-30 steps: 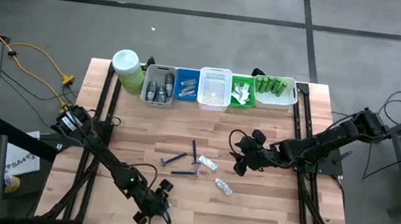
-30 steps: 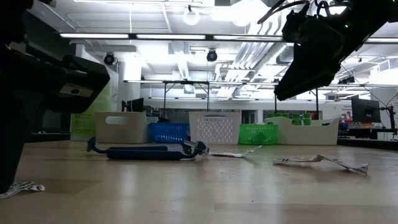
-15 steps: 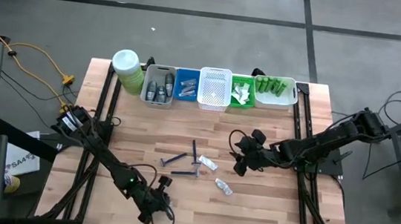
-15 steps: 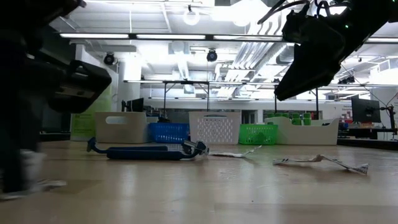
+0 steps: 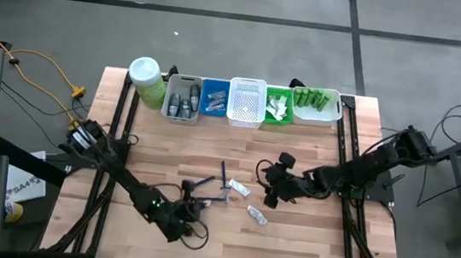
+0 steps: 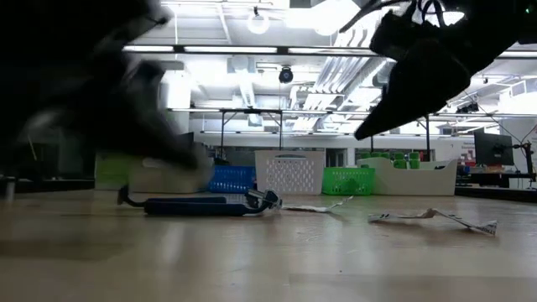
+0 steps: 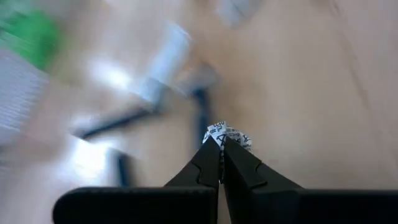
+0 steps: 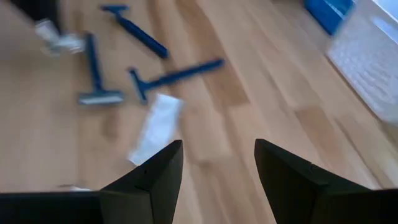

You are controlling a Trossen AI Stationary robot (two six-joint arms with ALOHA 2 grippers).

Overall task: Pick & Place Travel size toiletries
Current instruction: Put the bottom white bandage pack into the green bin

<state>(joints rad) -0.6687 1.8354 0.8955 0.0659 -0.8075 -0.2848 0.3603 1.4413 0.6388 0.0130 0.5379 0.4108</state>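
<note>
My left gripper point(image 7: 221, 146) is shut on a small white printed sachet point(image 7: 227, 133) above the near middle of the table point(image 5: 196, 214). Ahead of it lie three blue razors point(image 5: 199, 182) point(image 5: 224, 176) point(image 5: 210, 199) and two more sachets point(image 5: 239, 187) point(image 5: 257, 215), all flat on the wood. My right gripper point(image 8: 217, 146) hangs open above the table, just right of these sachets point(image 5: 269, 193), with nothing between its fingers. In the right wrist view one sachet point(image 8: 155, 127) lies just ahead of its fingers. My left gripper pinches the sachet's crumpled edge point(image 7: 219, 138) between its two fingertips. The rest of the sachet sticks out past the tips. The fingers slant down toward the table's far right. In the right wrist view the sachet point(image 8: 59, 42) hangs at the gripper's tip, just over the wood.
Along the far edge stands a row of bins: grey point(image 5: 182, 98), blue point(image 5: 214, 97), white point(image 5: 247, 102), green point(image 5: 277, 106) and a pale one with green bottles point(image 5: 316, 104). A pale-green white-lidded jar point(image 5: 145, 81) stands left of them. Bare wood lies at the near right.
My left gripper has shut on the sachet that lay near the table's near edge and lifted it off the wood. It has then swung up and toward the far edge, toward the razors, and turned about. My right gripper has sunk a little toward the sachets and stayed open.
</note>
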